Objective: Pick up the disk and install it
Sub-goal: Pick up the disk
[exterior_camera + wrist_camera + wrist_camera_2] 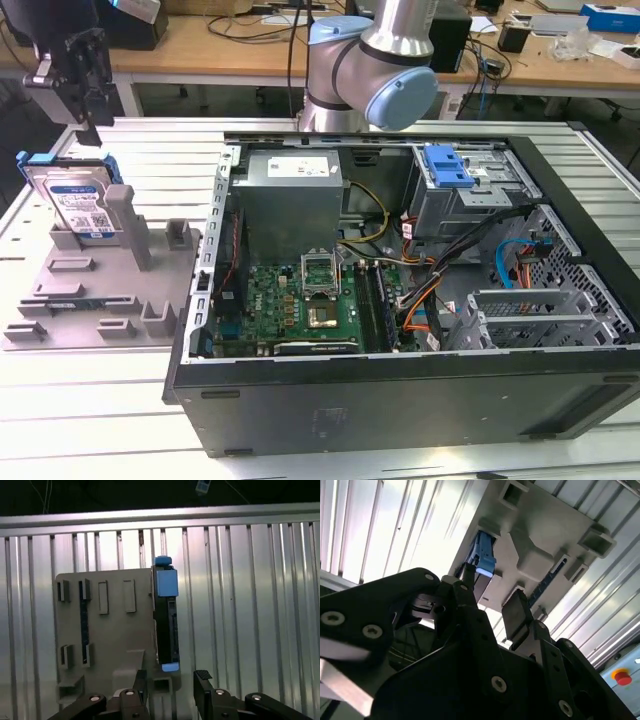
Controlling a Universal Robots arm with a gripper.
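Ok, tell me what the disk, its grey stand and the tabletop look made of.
Disk: silvery metal casing, likely aluminium, with a glossy paper label and blue plastic bracket. Grey stand: matte moulded or printed plastic. Tabletop: ribbed, brushed aluminium by its sheen.

A grey holder [100, 285] lies on the slatted table [80, 400] below the gripper [90, 128]. Right beside it stands an open computer case [400, 400], with a motherboard [290, 300], power box [290, 200], drive cage [470, 205] and cables [430, 290] inside.

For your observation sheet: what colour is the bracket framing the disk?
Blue, seen best around the disk in the exterior view.
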